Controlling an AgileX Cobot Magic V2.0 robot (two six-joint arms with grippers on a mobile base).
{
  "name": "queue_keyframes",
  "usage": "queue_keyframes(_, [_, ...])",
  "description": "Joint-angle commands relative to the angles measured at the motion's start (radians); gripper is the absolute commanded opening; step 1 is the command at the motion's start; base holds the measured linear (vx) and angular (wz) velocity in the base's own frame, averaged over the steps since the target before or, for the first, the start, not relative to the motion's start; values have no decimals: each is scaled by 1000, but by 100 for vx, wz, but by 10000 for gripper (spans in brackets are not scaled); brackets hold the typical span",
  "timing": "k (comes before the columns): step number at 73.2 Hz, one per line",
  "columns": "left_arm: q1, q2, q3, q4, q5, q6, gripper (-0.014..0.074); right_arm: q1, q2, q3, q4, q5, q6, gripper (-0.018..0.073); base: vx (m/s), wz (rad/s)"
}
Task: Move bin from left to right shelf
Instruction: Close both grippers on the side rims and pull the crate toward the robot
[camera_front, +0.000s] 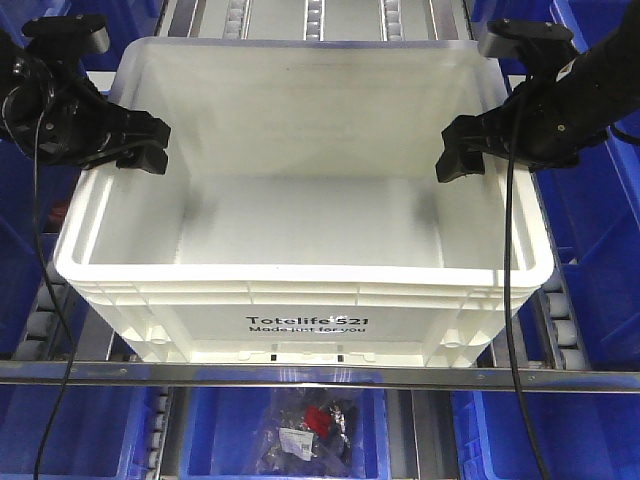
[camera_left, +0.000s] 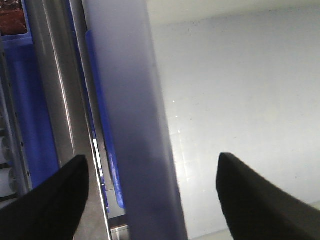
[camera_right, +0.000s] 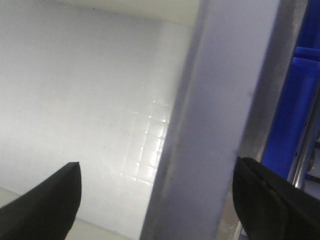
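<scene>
**Straddling the bin's two side walls, not yet clamped**

A grey shelf (camera_front: 235, 12) of roller tracks, flanked by blue bins (camera_front: 600, 230), carries the bin (camera_front: 300, 282) at its front edge, with the bin's front wall just behind the steel front rail (camera_front: 560, 378). Whether this is the left or the right rack I cannot tell. The bin is large, white, empty and ribbed under its rim. My left tool (camera_front: 150, 148) and right tool (camera_front: 450, 152) are both spread, one finger inside and one outside each side wall. They face each other, so I judge the load should balance once I clamp. Black print (camera_front: 306, 324) marks the front.
</scene>
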Motion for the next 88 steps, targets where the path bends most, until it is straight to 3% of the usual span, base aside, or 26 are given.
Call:
queue_keyframes(1, [0, -26, -28, -9, -32, -8, 503, -1, -36, -31, 17, -30, -12, 585, 0, 0])
queue_keyframes(16, [0, -26, -28, -9, -31, -8, 499, -1, -36, -31, 16, -31, -12, 566, 0, 0])
queue_keyframes(26, [0, -26, -28, -10, -27, -8, 429, -1, -36, -31, 15, -32, -12, 466, 0, 0])
queue_keyframes(34, [0, -26, -28, -10, -24, -7, 281, -1, -36, -31, 15, -33, -12, 287, 0, 0])
queue_keyframes(45, [0, -26, -28, -10, -24, -7, 6, -1, -36, -31, 15, -37, -12, -5, 0, 0])
queue_keyframes(88, [0, -117, -28, -9, -70, -7, -3, -1, -90, -32, 16, -52, -12, -5, 0, 0])
